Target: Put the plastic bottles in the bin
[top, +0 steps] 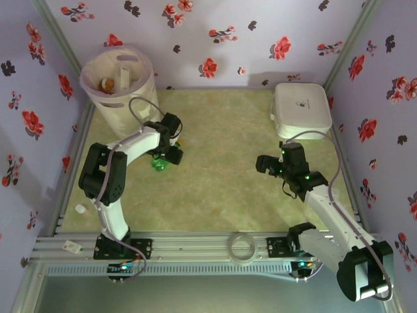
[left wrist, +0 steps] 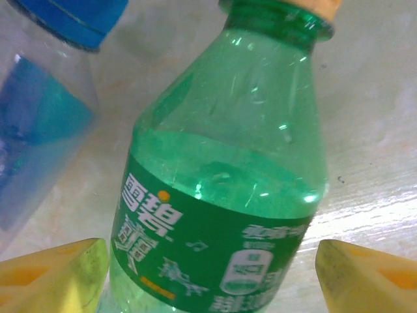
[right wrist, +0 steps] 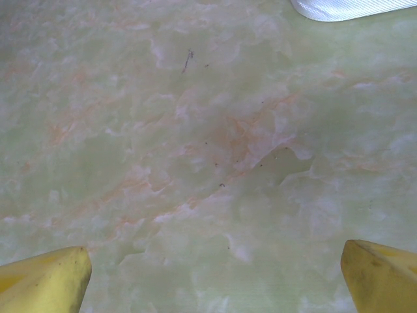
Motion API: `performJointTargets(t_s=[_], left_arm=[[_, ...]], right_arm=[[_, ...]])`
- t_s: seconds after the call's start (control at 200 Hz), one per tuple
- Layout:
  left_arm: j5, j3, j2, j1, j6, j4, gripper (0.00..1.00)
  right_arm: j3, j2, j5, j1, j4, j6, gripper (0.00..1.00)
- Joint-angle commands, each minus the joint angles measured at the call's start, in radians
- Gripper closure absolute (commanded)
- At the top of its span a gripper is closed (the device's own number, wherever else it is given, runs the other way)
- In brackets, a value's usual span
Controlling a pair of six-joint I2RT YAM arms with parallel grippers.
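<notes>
Two bottles lie on table (right wrist: pixel 195 130) near bin (top: pixel 124 107): green bottle (left wrist: pixel 228 163) and, just beside it, clear blue-capped bottle (left wrist: pixel 39 111). We judge green one light, thin-walled, springy, slick. Best hold is labelled mid-body, not tapered neck. Looks: translucent green, darker green label with white script, orange cap. Left gripper (left wrist: pixel 212 277) spread astride its body, not clamped. Right gripper (right wrist: pixel 215 280) gapes over marbled table, grasping nothing.

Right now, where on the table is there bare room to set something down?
Bare: the middle of the table, from the left gripper across to the open right gripper, and the far strip between the bin and the white box. Crowded: in front of the bin, where the left gripper straddles a green bottle beside a blue-capped clear bottle.
</notes>
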Motion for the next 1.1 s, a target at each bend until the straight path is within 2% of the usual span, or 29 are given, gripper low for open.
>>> performJointTargets(t_s=[0.0,0.26,0.38,0.49,0.735,0.87,0.935,1.095], left_arm=[[0.034,-0.021,0.021,0.000,-0.032,-0.003,0.18],[0.045,-0.021,0.045,-0.005,-0.047,0.014,0.21],[0.045,-0.015,0.041,-0.013,-0.048,0.008,0.25],[0.045,-0.008,0.025,-0.018,-0.049,0.001,0.33],[0.044,0.044,-0.014,-0.043,-0.045,-0.049,0.35],[0.067,0.145,-0.064,-0.078,-0.036,-0.094,0.38],[0.107,0.218,-0.086,-0.079,-0.039,-0.117,0.46],[0.130,0.498,-0.086,-0.076,0.004,-0.235,0.53]], right_arm=[[-0.012,-0.006,0.004,-0.005,0.006,0.014,0.01],[-0.013,-0.007,0.003,-0.004,0.006,0.015,0.01],[-0.015,-0.010,0.005,-0.005,0.005,0.014,0.01],[-0.014,-0.007,0.004,-0.006,0.006,0.016,0.01],[-0.012,-0.006,0.003,-0.004,0.005,0.014,0.01],[-0.004,-0.007,0.003,-0.005,0.002,0.016,0.01],[0.001,-0.004,0.000,-0.005,0.000,0.017,0.01],[0.006,-0.014,-0.003,-0.004,-0.008,0.025,0.01]])
